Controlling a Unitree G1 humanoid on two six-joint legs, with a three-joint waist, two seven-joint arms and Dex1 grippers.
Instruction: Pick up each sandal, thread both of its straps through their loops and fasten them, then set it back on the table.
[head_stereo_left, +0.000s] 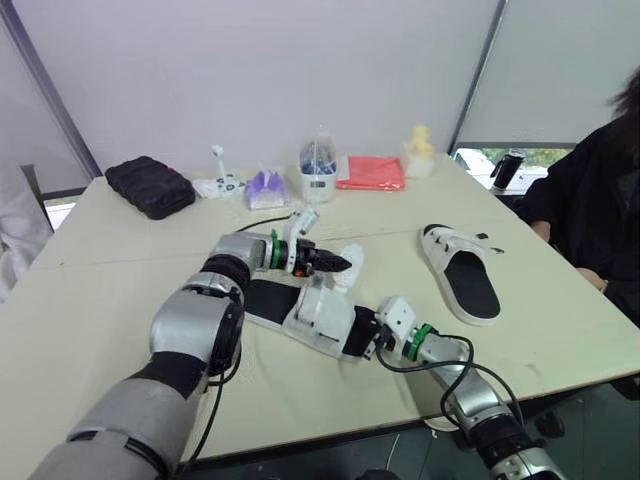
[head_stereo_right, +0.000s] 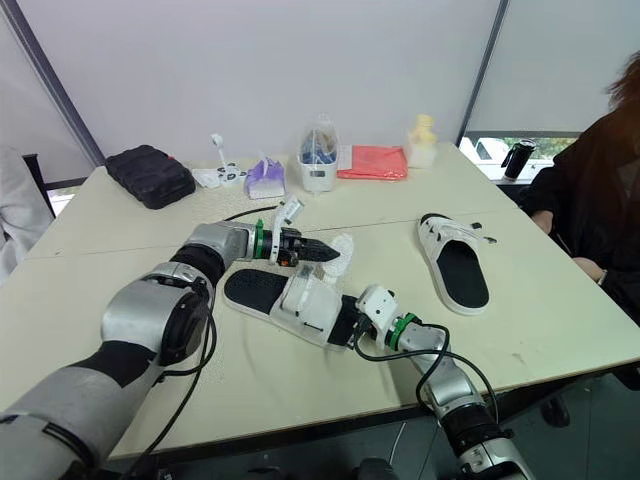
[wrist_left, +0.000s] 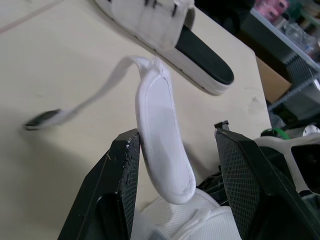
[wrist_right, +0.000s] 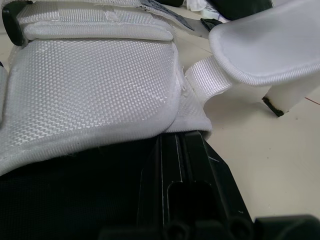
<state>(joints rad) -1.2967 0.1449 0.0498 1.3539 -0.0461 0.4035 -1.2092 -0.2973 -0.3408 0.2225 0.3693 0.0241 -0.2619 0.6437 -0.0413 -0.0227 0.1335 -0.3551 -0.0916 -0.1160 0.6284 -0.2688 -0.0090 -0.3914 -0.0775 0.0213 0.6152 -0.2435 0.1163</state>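
Left jaws astride one strap (wrist_left: 162, 145); near sandal (head_stereo_left: 318, 315), second sandal (head_stereo_left: 468, 285)

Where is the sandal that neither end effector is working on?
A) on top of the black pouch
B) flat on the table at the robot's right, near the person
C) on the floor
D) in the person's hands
B: the free sandal lies sole-down on the table at the robot's right, close to the seated person.

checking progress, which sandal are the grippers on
The middle sandal: the left gripper straddles its loose strap and the right gripper is at its side. The other sandal lies alone.
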